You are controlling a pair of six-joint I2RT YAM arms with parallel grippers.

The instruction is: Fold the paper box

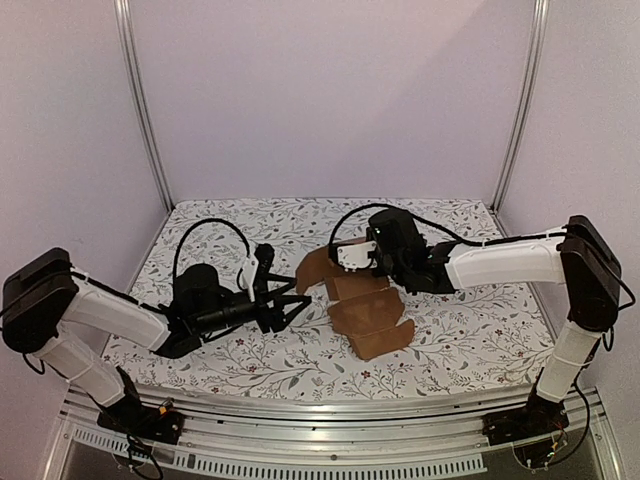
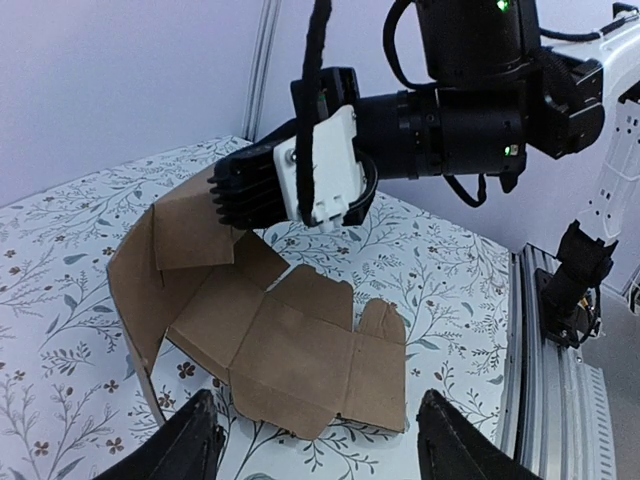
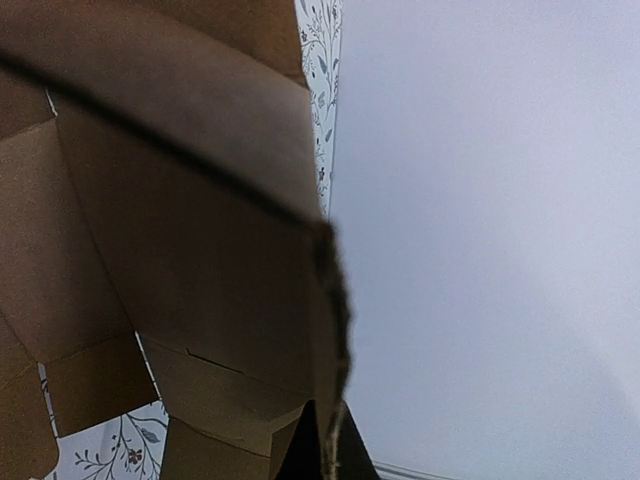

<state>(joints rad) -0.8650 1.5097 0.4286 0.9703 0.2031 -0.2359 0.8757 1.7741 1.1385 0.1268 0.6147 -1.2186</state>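
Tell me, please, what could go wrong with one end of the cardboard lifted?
The right gripper pinches just one flap of the paper box, so the flap might slip out or tear. The left gripper is open and clear of the box, so nothing holds the flat part down; it may slide on the table instead of folding.

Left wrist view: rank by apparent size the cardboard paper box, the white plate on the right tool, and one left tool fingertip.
1. Largest: brown cardboard paper box.
2-3 tied: the white plastic plate on the right tool and the black fingertip of the left tool look alike; the fingertip is nearest the camera and cropped.
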